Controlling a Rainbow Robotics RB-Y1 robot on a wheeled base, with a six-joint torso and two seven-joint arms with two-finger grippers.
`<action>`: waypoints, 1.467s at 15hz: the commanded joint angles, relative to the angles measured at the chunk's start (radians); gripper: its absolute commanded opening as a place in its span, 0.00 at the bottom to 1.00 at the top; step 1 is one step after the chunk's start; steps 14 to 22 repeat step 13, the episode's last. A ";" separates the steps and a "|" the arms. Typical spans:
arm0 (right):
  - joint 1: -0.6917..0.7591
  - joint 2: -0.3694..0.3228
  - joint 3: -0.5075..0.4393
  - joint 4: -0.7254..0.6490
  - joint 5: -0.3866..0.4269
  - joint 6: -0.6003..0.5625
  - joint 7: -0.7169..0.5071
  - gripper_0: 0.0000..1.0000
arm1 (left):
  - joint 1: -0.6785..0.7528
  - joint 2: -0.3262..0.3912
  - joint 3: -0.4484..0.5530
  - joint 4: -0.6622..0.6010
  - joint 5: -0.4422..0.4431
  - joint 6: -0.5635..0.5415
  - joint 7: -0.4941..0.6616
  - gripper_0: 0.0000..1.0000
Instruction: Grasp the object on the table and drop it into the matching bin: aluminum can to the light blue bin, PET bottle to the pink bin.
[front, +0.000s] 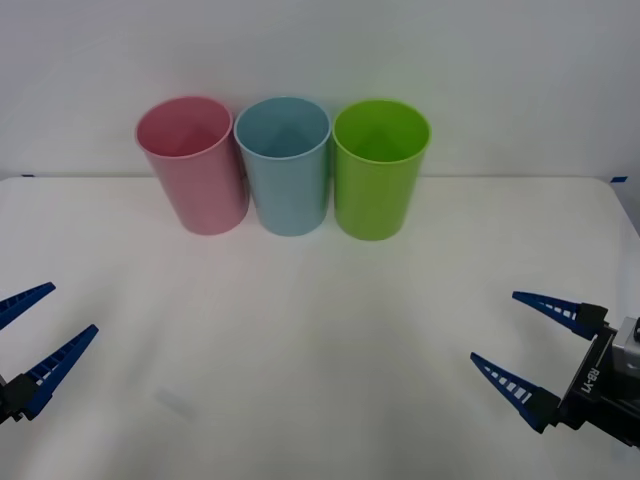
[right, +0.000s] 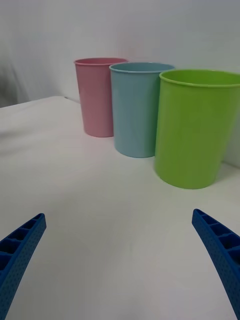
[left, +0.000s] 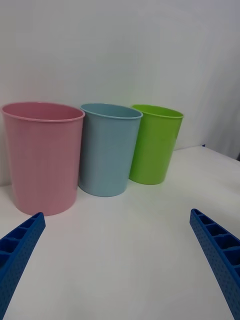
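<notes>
The light blue bin (front: 284, 165) stands upright at the back of the white table (front: 320, 340), between the pink bin (front: 192, 163) and a lime green cup. The object, whether aluminum can or PET bottle, is out of view. My left gripper (front: 72, 308) hovers open at the near left, with nothing between its fingers. At the near right, my right gripper (front: 494, 326) is open too and holds nothing. The right wrist view has the light blue bin (right: 137, 110) and the pink bin (right: 97, 97) well beyond that gripper (right: 119, 214). In the left wrist view both bins (left: 107, 150) (left: 42, 155) stand beyond the gripper (left: 117, 213).
The lime green cup (front: 380, 167) stands right of the light blue bin, almost touching it. A white wall rises behind the cups. The table's far edge runs just behind them, with small blue marks at its corners.
</notes>
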 joint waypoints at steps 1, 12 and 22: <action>0.007 0.017 -0.044 0.050 -0.011 -0.051 0.018 1.00 | 0.000 0.000 0.000 0.000 0.000 0.000 0.000 1.00; 0.096 0.017 -0.082 0.068 -0.093 -0.076 0.053 1.00 | 0.000 0.000 0.000 0.000 0.000 0.000 0.000 1.00; 0.096 0.017 -0.082 0.068 -0.093 -0.076 0.053 1.00 | 0.000 0.000 0.000 0.000 0.000 0.000 0.000 1.00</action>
